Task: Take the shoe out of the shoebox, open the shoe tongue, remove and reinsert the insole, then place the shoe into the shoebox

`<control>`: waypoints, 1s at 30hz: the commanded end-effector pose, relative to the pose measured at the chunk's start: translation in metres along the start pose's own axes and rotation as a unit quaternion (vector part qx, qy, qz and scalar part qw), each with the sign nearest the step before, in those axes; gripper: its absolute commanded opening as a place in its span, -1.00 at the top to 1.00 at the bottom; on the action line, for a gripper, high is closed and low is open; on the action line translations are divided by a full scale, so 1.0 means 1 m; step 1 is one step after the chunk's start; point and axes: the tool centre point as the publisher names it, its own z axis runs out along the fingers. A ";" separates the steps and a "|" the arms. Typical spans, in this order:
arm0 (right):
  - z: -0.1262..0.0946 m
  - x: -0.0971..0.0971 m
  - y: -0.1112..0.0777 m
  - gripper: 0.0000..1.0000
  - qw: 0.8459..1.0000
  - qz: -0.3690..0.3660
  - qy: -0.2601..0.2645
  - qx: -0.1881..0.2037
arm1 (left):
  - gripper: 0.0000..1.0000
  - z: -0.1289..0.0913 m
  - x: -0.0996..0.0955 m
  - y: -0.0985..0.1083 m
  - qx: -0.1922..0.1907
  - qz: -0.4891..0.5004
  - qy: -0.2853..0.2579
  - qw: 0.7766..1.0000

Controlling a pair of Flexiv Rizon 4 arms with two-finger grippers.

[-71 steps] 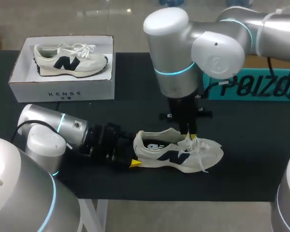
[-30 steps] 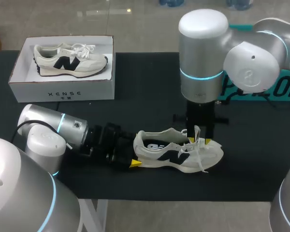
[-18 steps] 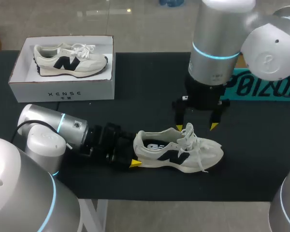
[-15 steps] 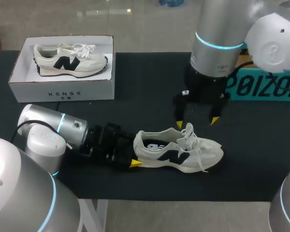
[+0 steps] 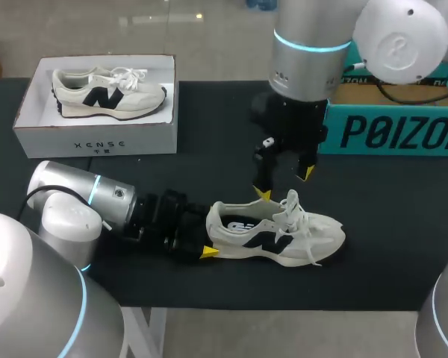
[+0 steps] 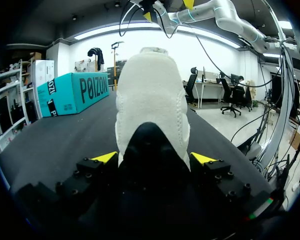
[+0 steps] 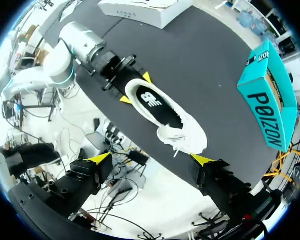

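Note:
A cream shoe [image 5: 278, 237] with a dark side logo lies on its sole on the black table [image 5: 209, 134], toe to the right. My left gripper [image 5: 209, 234] is low at its heel. In the left wrist view the heel [image 6: 152, 105] fills the gap of the left gripper [image 6: 154, 158], with both yellow tips against its sides. My right gripper [image 5: 284, 183] hangs open above the shoe's opening, holding nothing. From the right gripper [image 7: 150, 159], the shoe [image 7: 190, 135] shows far below, with the tongue [image 5: 290, 203] lifted and the insole [image 7: 155, 102] in place.
An open white shoebox [image 5: 97, 138] at the back left holds a second matching shoe [image 5: 108, 91]. A teal box [image 5: 396, 134] stands at the back right, just behind my right arm. The table's front edge runs close under the shoe.
My right gripper let go of the tongue and laces, opened wide, rose, and swung left over the shoe's opening. The left arm and the shoe stayed still.

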 end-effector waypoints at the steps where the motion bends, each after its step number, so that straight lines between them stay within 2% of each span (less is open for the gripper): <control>1: 0.001 -0.002 0.008 -1.00 0.948 -0.305 0.034 0.084 | 1.00 0.003 -0.001 0.003 -0.002 0.000 -0.001 1.000; 8: 0.001 -0.002 0.008 -1.00 0.948 -0.305 0.034 0.084 | 1.00 0.003 -0.001 0.003 -0.002 0.000 -0.001 1.000; 9: -0.001 0.000 0.012 -1.00 0.933 -0.345 0.017 0.103 | 1.00 0.003 -0.001 0.003 -0.002 0.000 -0.001 1.000; 12: -0.004 0.002 0.015 -1.00 0.915 -0.388 -0.007 0.112 | 1.00 0.003 -0.001 0.003 -0.002 0.000 -0.001 1.000; 14: -0.003 0.003 0.015 -1.00 0.909 -0.400 -0.016 0.115 | 1.00 0.003 -0.001 0.003 -0.002 0.000 -0.001 1.000; 15: -0.002 0.005 0.016 -1.00 0.899 -0.423 -0.036 0.110 | 1.00 0.003 -0.001 0.003 -0.002 0.000 -0.001 1.000; 17: 0.001 0.004 0.017 -1.00 0.896 -0.432 -0.037 0.101 | 1.00 0.003 -0.001 0.003 -0.002 0.000 -0.001 1.000; 18: 0.005 0.003 0.019 -0.50 0.888 -0.450 -0.038 0.090 | 1.00 0.003 -0.001 0.003 -0.002 0.000 -0.001 1.000; 19: 0.009 0.002 0.020 0.14 0.891 -0.442 -0.041 0.094 | 1.00 0.003 -0.001 0.003 -0.002 0.000 -0.001 1.000; 20: 0.011 0.001 0.021 0.32 0.888 -0.449 -0.036 0.096 | 1.00 0.003 -0.001 0.003 -0.002 0.000 -0.001 1.000; 21: 0.016 0.001 0.023 1.00 0.884 -0.457 -0.041 0.091 | 1.00 0.003 -0.001 0.003 -0.002 0.000 -0.001 1.000; 30: 0.047 -0.008 0.030 1.00 0.881 -0.469 -0.023 0.055 | 1.00 0.003 -0.001 0.003 -0.002 0.000 -0.001 1.000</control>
